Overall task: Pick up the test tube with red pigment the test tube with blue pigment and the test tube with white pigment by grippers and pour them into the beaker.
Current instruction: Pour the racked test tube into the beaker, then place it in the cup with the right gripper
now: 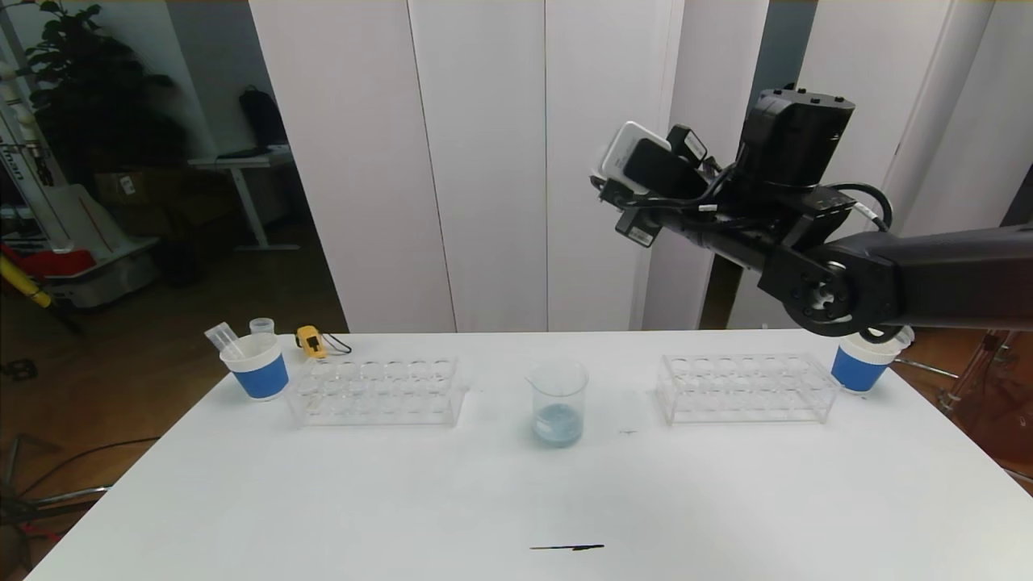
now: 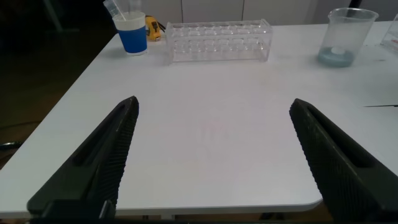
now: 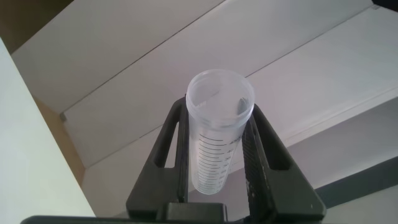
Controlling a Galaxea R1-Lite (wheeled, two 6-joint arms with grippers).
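The beaker point(image 1: 557, 399) point(image 2: 345, 37) stands at the middle of the table with a little pale blue liquid in its bottom. My right arm point(image 1: 807, 266) is raised high above the table's right side. In the right wrist view my right gripper point(image 3: 217, 109) is shut on a clear graduated test tube point(image 3: 217, 143) that looks empty, its open mouth pointing away from the wrist. My left gripper point(image 2: 212, 104) hangs open over the table's near left part with nothing between its fingers. No tube holding red, blue or white pigment is in view.
Two clear racks point(image 1: 375, 391) point(image 1: 746, 387) flank the beaker, with no tubes showing in them. A blue-and-white cup point(image 1: 258, 367) holding clear tubes stands at the far left, another point(image 1: 859, 363) at the far right. A yellow object point(image 1: 311, 341) lies behind the left rack. A thin dark stick point(image 1: 567, 547) lies near the front edge.
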